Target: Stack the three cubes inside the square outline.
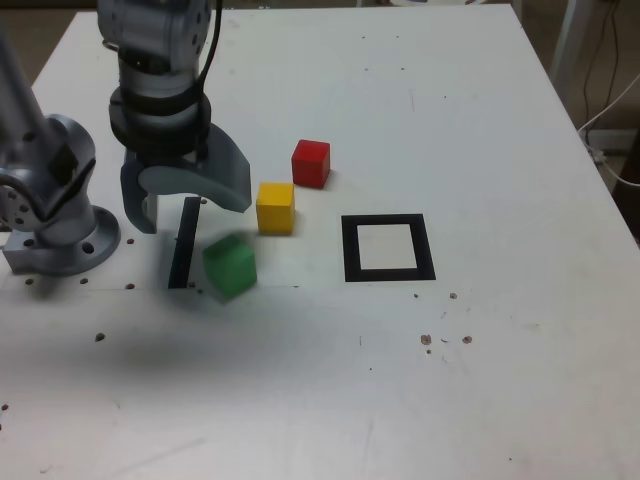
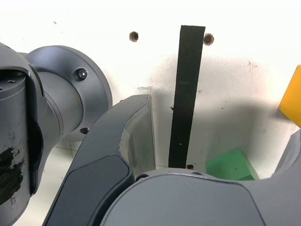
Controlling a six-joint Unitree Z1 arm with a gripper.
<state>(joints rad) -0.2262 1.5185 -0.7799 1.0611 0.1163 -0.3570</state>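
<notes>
Square outline (image 1: 388, 248): thick black frame with a white centre, lying flat on the white surface (image 1: 420, 380); nothing sits inside it.

Yellow cube (image 1: 275, 207): on the surface to the exterior view's left of the outline, apart from it. In the wrist view only one edge of it shows (image 2: 291, 101).

Red cube (image 1: 311, 163): just beyond the yellow cube, farther from the camera, near it but not touching.

Green cube (image 1: 230, 266): nearer the camera than the yellow cube and farther from the outline, apart from both other cubes; partly visible in the wrist view (image 2: 230, 165).

Black strip (image 1: 184, 243): straight tape, just beside the green cube on the side away from the outline.

End effector (image 1: 185, 205): above the strip, jaws spread wide, holding nothing; the strip runs between them in the wrist view.

Arm base (image 1: 60, 230): bolted to the surface, beyond the strip from the outline.
</notes>
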